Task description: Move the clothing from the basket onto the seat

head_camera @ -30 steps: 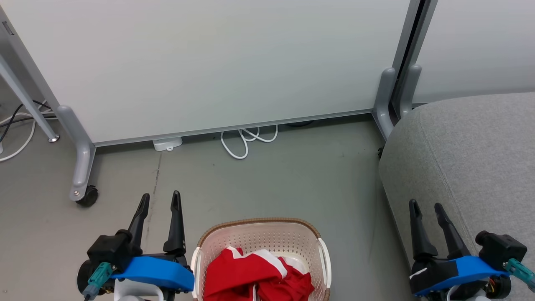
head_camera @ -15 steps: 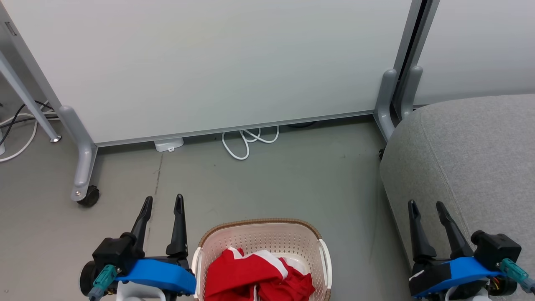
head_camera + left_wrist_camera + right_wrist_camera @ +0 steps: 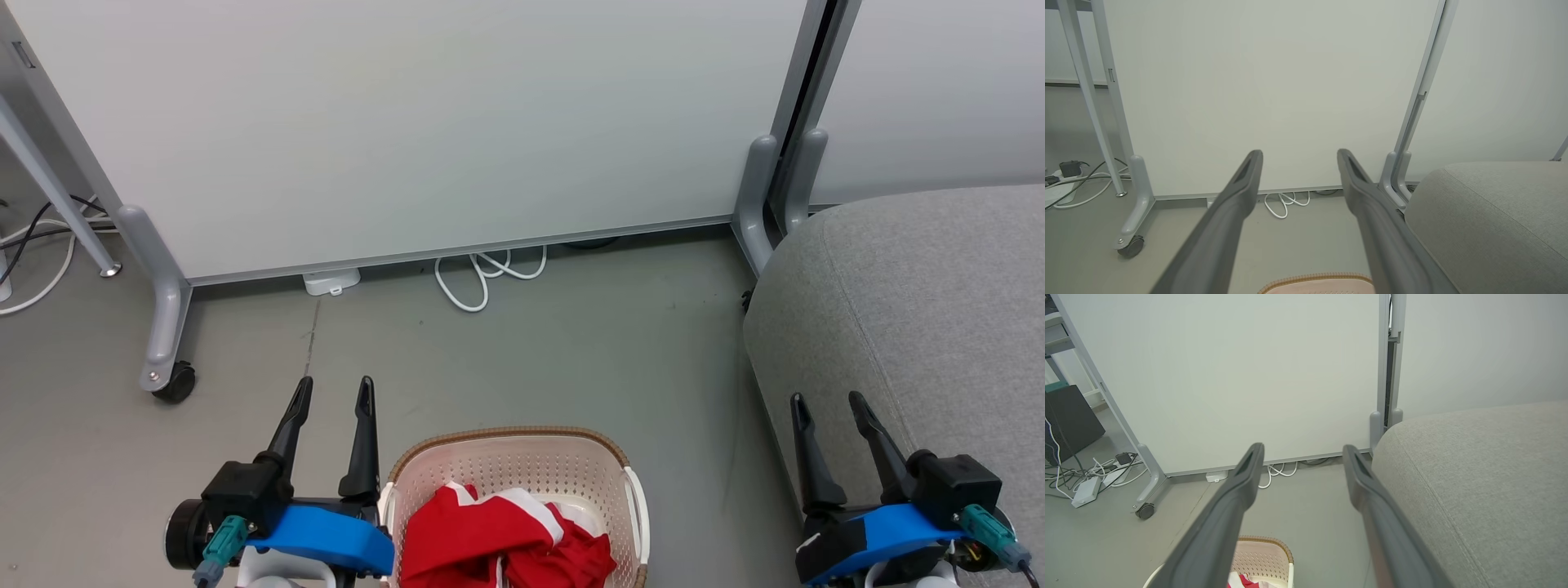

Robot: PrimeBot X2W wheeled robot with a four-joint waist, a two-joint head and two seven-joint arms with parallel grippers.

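Red clothing [image 3: 502,539] with white trim lies heaped in the cream basket [image 3: 506,441], which stands on the floor at the bottom centre of the head view. Its brown rim also shows in the left wrist view as the basket [image 3: 1316,281], and in the right wrist view the basket [image 3: 1267,549] holds a bit of red clothing [image 3: 1243,580]. The grey seat [image 3: 922,310] fills the right side. My left gripper [image 3: 335,388] is open, just left of the basket and above floor. Over the seat's front edge my right gripper [image 3: 824,403] is open and empty.
A white partition panel [image 3: 408,122] on grey feet with a caster [image 3: 175,382] stands behind. A white cable [image 3: 482,278] loops on the floor under it, and more cables [image 3: 1090,473] lie at the left. Bare grey floor [image 3: 571,351] lies between basket, partition and seat.
My left gripper has shifted right, closer to the basket. My right gripper has only turned slightly. Both stay open and the clothing has not moved.
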